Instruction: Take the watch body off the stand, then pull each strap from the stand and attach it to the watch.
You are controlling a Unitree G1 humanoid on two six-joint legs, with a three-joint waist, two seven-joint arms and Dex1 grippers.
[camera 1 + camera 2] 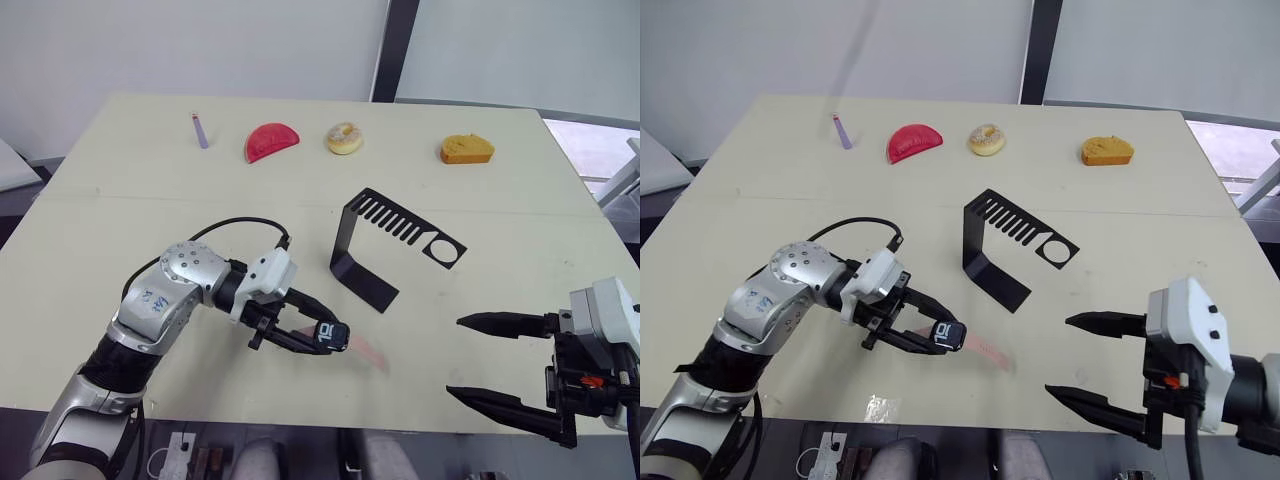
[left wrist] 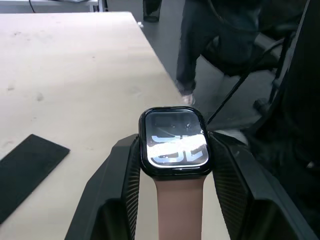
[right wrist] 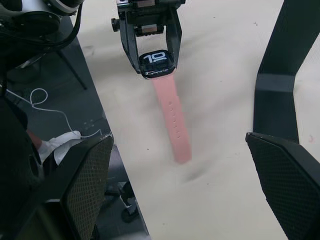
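One watch body (image 1: 327, 336) sits with two pink straps (image 3: 171, 122) joined to it, one on each side. One black stand (image 1: 385, 244) rests mid-table. Along the table's (image 1: 120, 200) far edge lie four small things: one purple stick (image 1: 200, 130), one red half-round piece (image 1: 271, 141), one doughnut (image 1: 345, 138) and one orange piece (image 1: 466, 150). Two grippers are counted: one left gripper (image 1: 320, 335), one right gripper (image 1: 465, 357).
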